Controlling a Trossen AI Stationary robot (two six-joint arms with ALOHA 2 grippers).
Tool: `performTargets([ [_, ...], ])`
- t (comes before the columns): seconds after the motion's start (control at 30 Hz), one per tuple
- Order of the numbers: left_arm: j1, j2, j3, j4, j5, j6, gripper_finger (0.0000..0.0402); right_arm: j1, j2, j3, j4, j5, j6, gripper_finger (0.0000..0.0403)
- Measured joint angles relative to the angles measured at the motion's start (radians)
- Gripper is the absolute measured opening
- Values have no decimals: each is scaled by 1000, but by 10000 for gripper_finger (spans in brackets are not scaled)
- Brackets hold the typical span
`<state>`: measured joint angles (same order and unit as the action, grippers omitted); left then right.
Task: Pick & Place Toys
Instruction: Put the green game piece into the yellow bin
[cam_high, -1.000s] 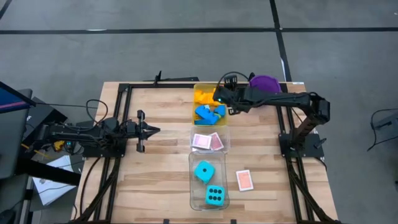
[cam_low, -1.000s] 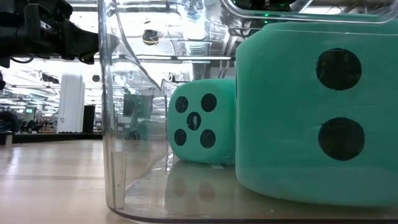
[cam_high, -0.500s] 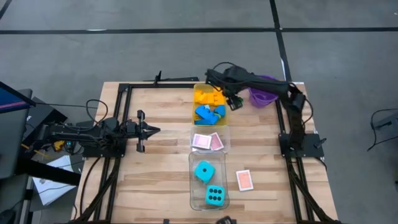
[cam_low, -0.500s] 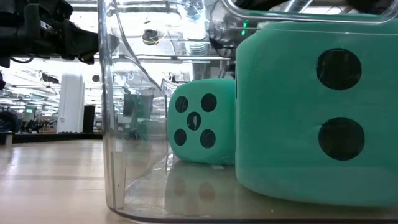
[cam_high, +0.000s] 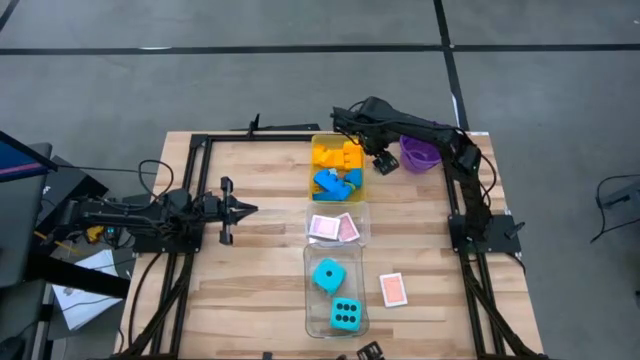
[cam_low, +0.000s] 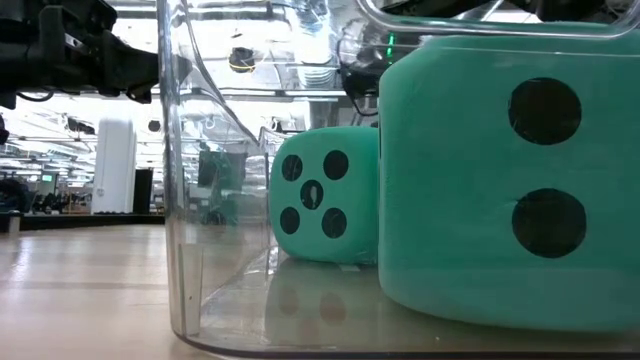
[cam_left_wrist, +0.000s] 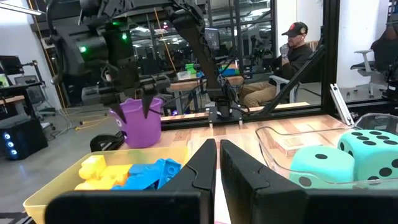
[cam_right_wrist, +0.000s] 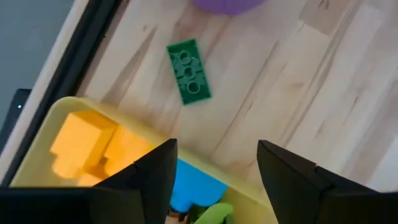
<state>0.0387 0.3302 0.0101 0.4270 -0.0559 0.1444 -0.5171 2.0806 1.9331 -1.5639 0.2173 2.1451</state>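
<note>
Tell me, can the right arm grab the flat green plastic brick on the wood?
Probably yes. The right gripper hangs open above the green brick, which lies alone on bare wood between the yellow tray and purple bucket.

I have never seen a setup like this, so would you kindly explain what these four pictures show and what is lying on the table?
Two dark robot arms work at a wooden table. One picture looks straight down, one looks level from the tabletop, and one comes from each wrist. The left tool waits at the left, shut and empty. The right tool hovers open, holding nothing, by the right edge of the yellow tray of bricks, near a green brick and a purple bucket. A clear tray holds two cyan dice; pink cards sit in another, and one card lies loose.
</note>
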Motion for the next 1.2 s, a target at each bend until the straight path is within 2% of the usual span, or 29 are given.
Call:
performTargets([
  [0.33,0,0,0,0,0,0,17,-30,2,-122,63,-63,-9,214],
  [0.5,0,0,0,0,0,0,17,-52,2,-142,178,-61,-62,214],
  [0.8,0,0,0,0,0,0,17,-62,1,-147,182,-10,-77,214],
  [0.93,0,0,0,0,0,0,17,-52,0,-190,187,-9,-35,214],
  [1.2,0,0,0,0,0,0,17,-56,-8,-234,257,-9,-59,214],
])
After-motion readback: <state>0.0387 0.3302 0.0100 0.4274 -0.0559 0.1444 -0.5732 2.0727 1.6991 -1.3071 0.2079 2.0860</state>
